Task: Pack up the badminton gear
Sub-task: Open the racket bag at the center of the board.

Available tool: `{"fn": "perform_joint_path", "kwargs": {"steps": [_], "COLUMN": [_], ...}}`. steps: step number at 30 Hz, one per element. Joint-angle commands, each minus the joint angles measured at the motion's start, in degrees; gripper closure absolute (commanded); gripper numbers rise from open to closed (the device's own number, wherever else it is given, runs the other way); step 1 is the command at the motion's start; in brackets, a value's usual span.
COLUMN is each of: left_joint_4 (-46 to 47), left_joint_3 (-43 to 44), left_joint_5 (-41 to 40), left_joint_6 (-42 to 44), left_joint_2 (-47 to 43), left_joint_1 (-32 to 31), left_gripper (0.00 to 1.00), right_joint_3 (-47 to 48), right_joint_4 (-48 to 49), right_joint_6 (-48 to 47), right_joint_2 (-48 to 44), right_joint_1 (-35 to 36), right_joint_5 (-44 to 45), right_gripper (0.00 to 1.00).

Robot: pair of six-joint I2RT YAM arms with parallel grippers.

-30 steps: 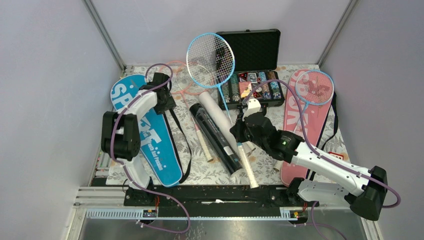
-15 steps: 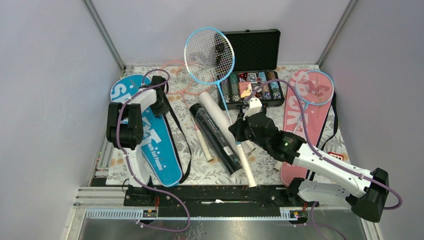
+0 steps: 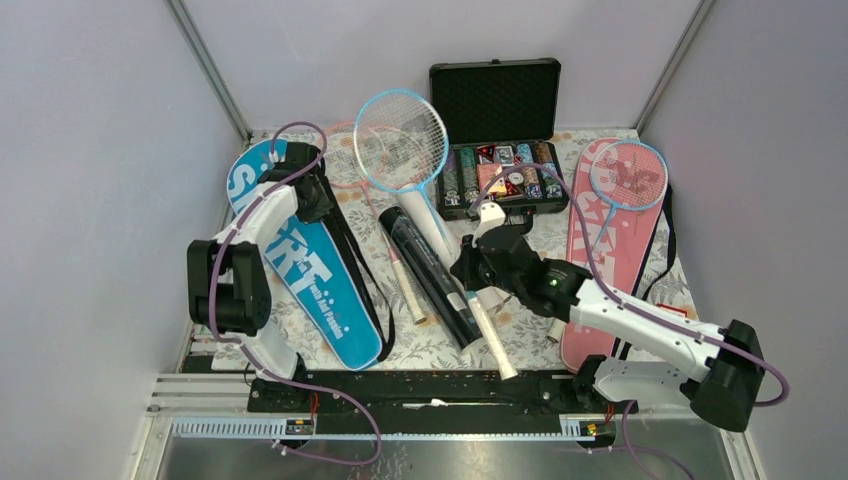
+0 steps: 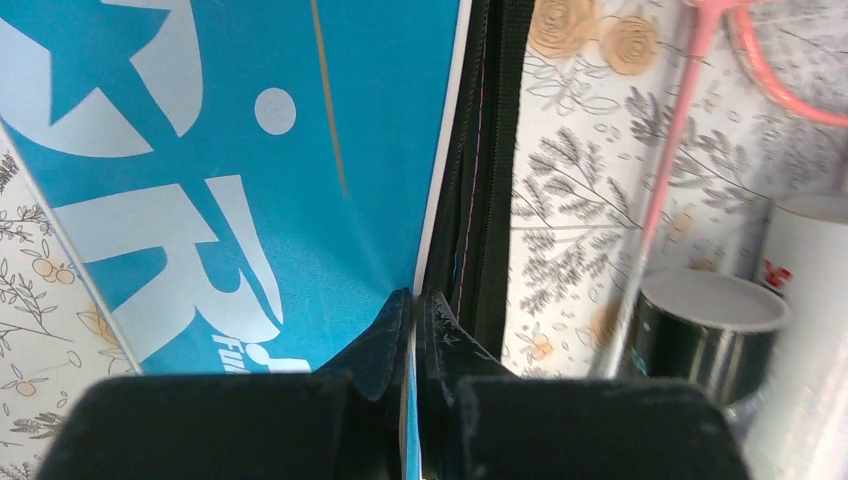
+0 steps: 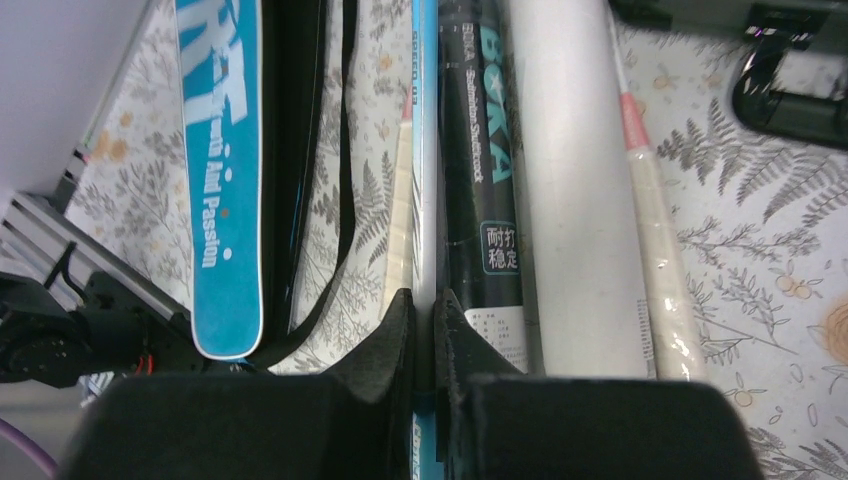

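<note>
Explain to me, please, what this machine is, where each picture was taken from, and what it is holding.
These are two robot arms bolted at the near edge of a table, each ending in a two-finger gripper. The wide picture looks down from above and behind them. The other two come from cameras on the wrists, so each shows its own black fingers at the bottom.

On the floral table lie a blue cover, a pink cover with a small light-blue racket on it, a dark tube, a white tube, a pink racket and an open black case of chips.

The left gripper is shut on the blue cover's edge. The right gripper is shut on the shaft of a larger light-blue racket, whose head points toward the back.
</note>
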Motion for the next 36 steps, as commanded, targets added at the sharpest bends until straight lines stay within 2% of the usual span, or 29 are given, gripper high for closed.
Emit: {"fn": "perform_joint_path", "kwargs": {"steps": [1, 6, 12, 16, 25, 36], "left_joint_4": [0.71, 0.92, 1.35, 1.17, 1.11, -0.74], "left_joint_3": [-2.45, -4.14, -6.08, -6.34, -7.86, -7.41], "left_joint_5": [3.62, 7.83, 9.57, 11.99, 13.33, 10.83], "left_joint_6": [1.54, 3.06, 2.96, 2.70, 3.34, 3.18], "left_joint_2": [-5.51, -8.20, -12.04, -13.48, -14.93, -15.95], "left_joint_1": [-0.04, -0.05, -0.04, -0.05, -0.04, -0.03], "left_gripper": [1.00, 1.00, 1.00, 1.00, 1.00, 1.00], "right_joint_3": [4.27, 6.25, 10.30, 11.33, 9.89, 12.48], "right_joint_4": [-1.89, -2.96, -5.03, -5.18, -5.07, -13.92], "right_joint_6": [-2.46, -3.91, -6.20, -6.07, -5.14, -5.28], "right_joint_2": [3.69, 7.33, 14.17, 16.88, 18.07, 18.73], "right_joint_1": [-0.10, 0.89, 5.94, 8.49, 9.17, 9.13], "right_joint_5": [-4.72, -6.97, -7.65, -4.36, -0.90, 7.36], "right_gripper": [1.00, 1.00, 1.00, 1.00, 1.00, 1.00]}}
